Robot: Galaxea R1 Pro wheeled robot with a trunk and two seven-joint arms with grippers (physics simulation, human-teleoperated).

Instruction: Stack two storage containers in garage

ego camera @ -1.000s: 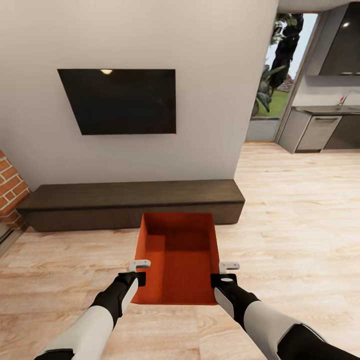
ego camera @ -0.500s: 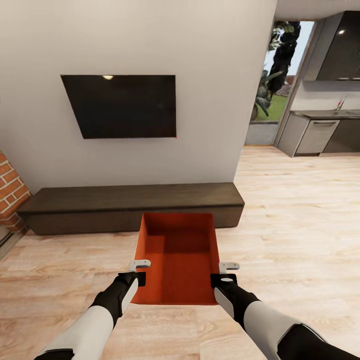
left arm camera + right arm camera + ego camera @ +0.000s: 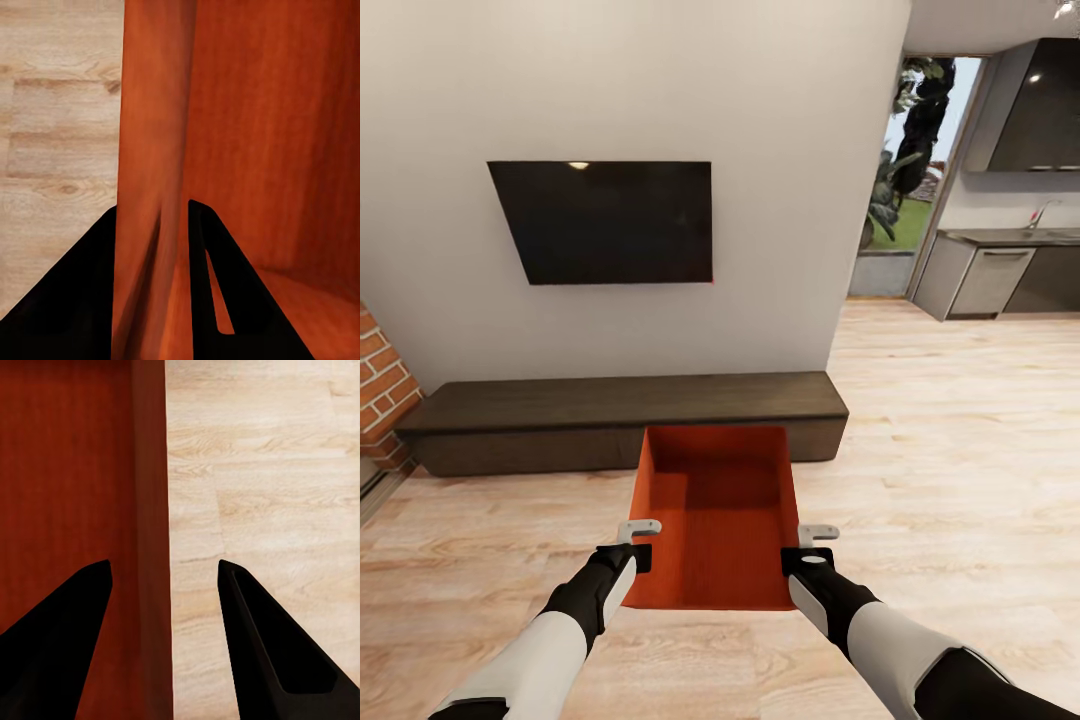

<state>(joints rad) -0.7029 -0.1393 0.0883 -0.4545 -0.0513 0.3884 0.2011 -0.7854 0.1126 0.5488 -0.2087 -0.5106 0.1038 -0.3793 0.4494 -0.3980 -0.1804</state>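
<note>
The storage container [image 3: 712,520], long axis pointing toward the console [image 3: 620,420], hangs between both arms, left claw [image 3: 638,540] and right claw [image 3: 812,546] each grasping a side wall.

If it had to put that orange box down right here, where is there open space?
The wood floor right of the storage container lies open toward the kitchen. The dark console top also looks bare. It is tightest ahead, where console and wall close in.

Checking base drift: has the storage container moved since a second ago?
Yes. Carried with the robot, the storage container has backed away from the console; the TV now looks smaller and lower.
</note>
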